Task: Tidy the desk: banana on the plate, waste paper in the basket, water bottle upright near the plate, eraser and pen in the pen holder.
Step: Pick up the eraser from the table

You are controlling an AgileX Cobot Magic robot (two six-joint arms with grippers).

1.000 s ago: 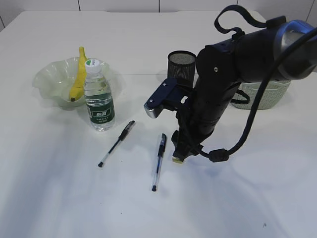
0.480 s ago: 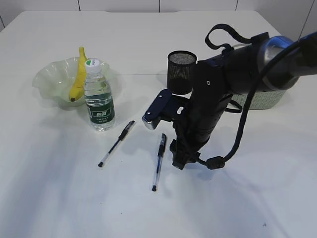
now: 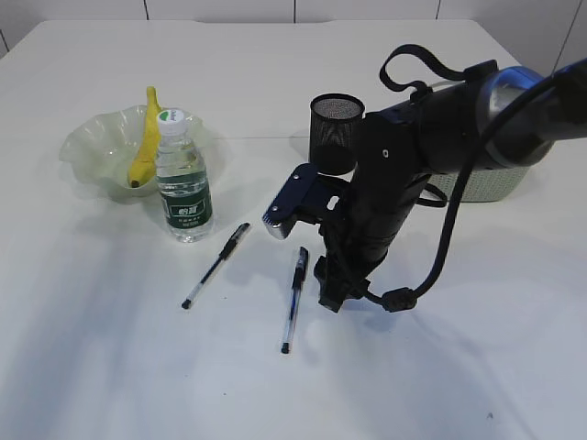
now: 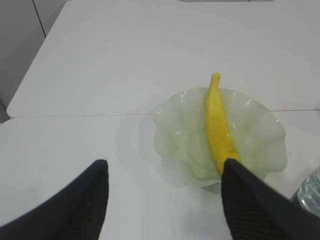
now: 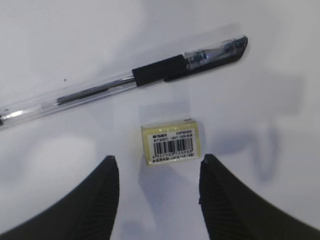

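The banana (image 3: 144,137) (image 4: 217,125) lies in the pale green wavy plate (image 3: 87,147) (image 4: 180,140). Right beside the plate the water bottle (image 3: 183,179) stands upright. Two pens lie on the table, one at the left (image 3: 216,265) and one (image 3: 294,298) (image 5: 150,75) next to my right gripper (image 3: 331,301) (image 5: 158,159). That gripper is open and low over the table, with the yellow eraser (image 5: 171,142) just ahead of its fingertips, untouched. My left gripper (image 4: 164,167) is open and empty above the table near the plate. The waste paper is out of view.
The black mesh pen holder (image 3: 336,124) stands behind the right arm. A pale woven basket (image 3: 491,183) sits at the right, mostly hidden by that arm. A bare white table (image 3: 138,367) stretches across the front.
The right arm has dropped lower toward the table and now hides the eraser in the exterior view. It has barely moved in the last half second.
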